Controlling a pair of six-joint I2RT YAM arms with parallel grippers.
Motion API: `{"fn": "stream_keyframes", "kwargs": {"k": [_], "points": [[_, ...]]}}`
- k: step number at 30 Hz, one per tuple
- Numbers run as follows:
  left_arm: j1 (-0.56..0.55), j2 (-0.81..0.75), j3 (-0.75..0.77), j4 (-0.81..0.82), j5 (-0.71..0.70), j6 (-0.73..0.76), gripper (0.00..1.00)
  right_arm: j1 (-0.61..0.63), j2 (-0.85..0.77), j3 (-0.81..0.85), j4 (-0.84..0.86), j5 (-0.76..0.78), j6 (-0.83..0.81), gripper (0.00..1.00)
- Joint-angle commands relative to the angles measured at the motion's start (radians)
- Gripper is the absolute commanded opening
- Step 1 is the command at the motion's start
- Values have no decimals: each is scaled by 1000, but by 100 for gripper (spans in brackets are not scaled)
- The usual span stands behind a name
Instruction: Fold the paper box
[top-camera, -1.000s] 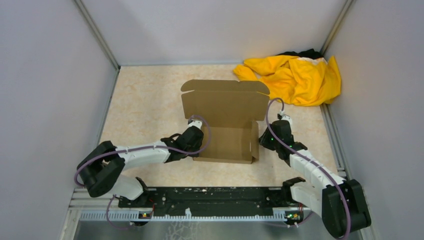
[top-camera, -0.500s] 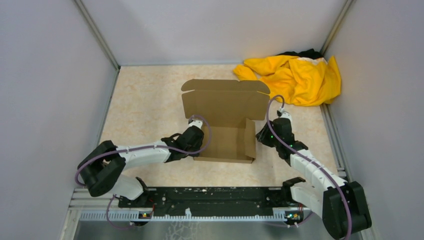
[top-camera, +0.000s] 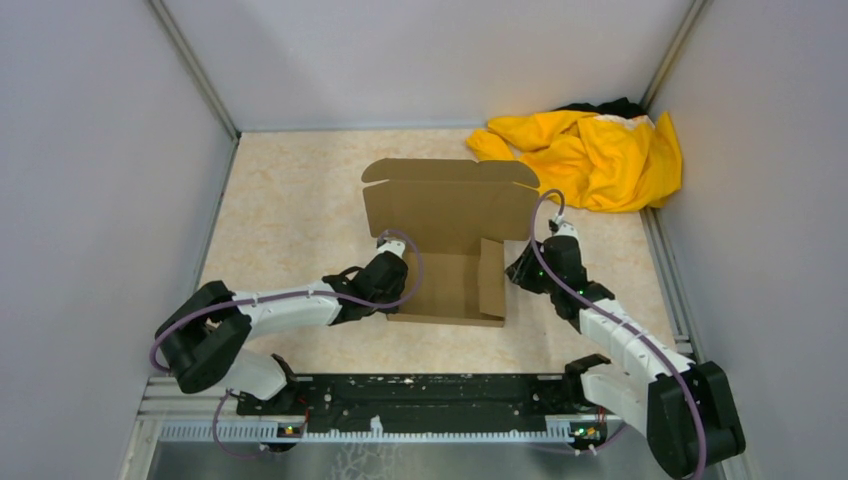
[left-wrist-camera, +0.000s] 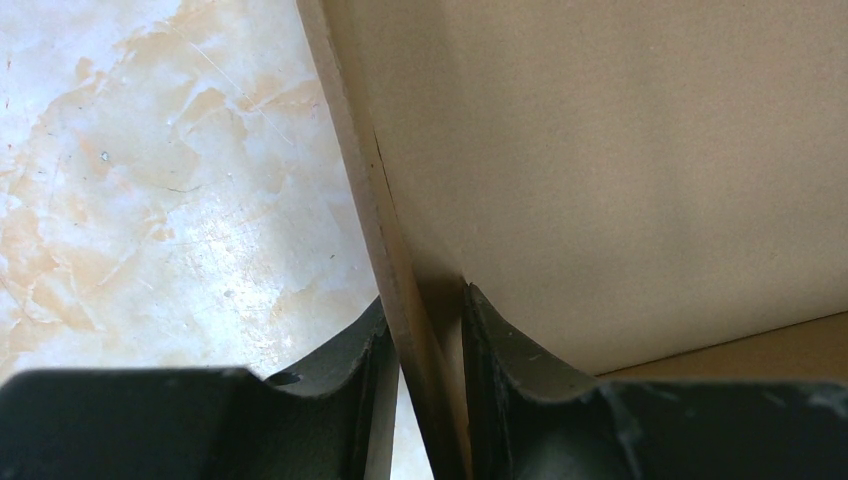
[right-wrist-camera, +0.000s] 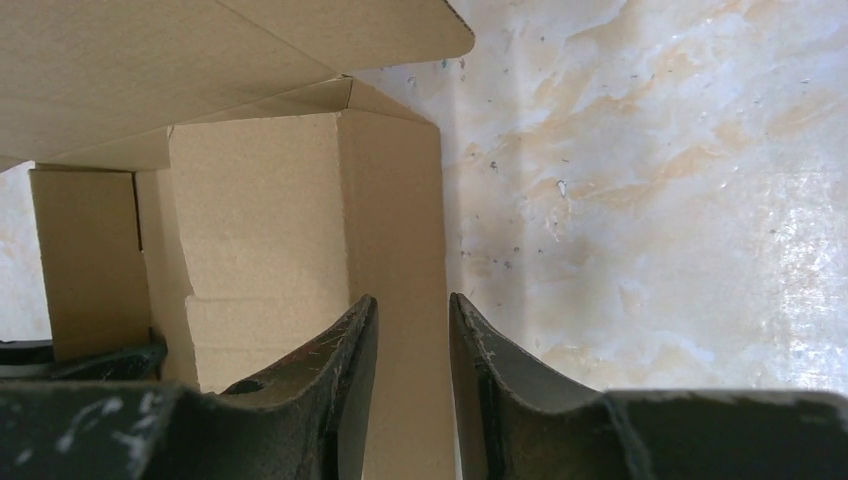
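The paper box (top-camera: 445, 215) is plain brown cardboard, standing mid-table with its tall back panel and lid flap upright and its floor lying flat. My left gripper (top-camera: 392, 262) is at the box's left wall. In the left wrist view that gripper (left-wrist-camera: 424, 295) is shut on the wall's edge (left-wrist-camera: 400, 260), one finger outside and one inside. My right gripper (top-camera: 520, 268) is at the right side flap (top-camera: 490, 278), which stands tilted inward. In the right wrist view its fingers (right-wrist-camera: 411, 297) straddle that flap (right-wrist-camera: 395, 220) without closing on it.
A crumpled yellow garment (top-camera: 590, 150) lies in the far right corner, behind the box. Grey enclosure walls (top-camera: 120, 150) bound the marbled tabletop (top-camera: 290, 210) on three sides. The black base rail (top-camera: 430, 395) runs along the near edge.
My right gripper has moved left, swinging the right side flap up and inward over the box floor. The left arm and its grip have stayed put.
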Motion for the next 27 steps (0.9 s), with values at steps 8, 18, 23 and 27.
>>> {"fn": "stream_keyframes", "kwargs": {"k": [8,18,23,27], "points": [[0,48,-24,-40,48,5,34,46,-43,8,58,-51,29,38],[-1,60,-24,-31,52,4,34,78,-36,-19,76,-60,44,40],[-2,64,-24,-29,55,2,34,94,-38,-26,114,-80,62,37],[-2,67,-26,-27,55,1,34,98,-39,-38,143,-98,85,37]]}}
